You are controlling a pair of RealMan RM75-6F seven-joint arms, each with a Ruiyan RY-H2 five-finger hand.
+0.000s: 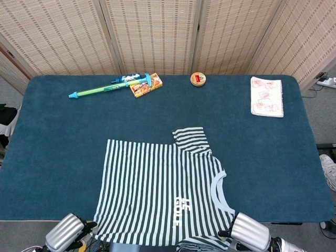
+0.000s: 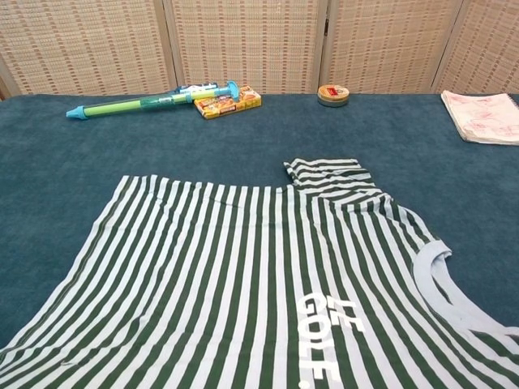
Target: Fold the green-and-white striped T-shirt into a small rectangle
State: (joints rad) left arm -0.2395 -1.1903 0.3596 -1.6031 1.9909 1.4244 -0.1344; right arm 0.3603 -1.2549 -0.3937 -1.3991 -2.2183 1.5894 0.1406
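The green-and-white striped T-shirt (image 1: 157,194) lies flat on the blue table (image 1: 52,157), collar to the right, with white lettering on its front. Its near part hangs over the table's front edge. The far sleeve (image 1: 190,138) is folded onto itself. In the chest view the T-shirt (image 2: 243,275) fills the lower frame and neither hand shows. My left hand (image 1: 86,230) holds the hem corner at the front edge. My right hand (image 1: 227,234) holds the near sleeve side. Both hands are mostly hidden behind their silver wrists and the cloth.
Along the back edge lie a green-and-blue water gun (image 1: 107,88), a yellow snack box (image 1: 146,86) and a round tin (image 1: 198,79). A notebook (image 1: 267,96) rests at the back right. Woven screens stand behind the table.
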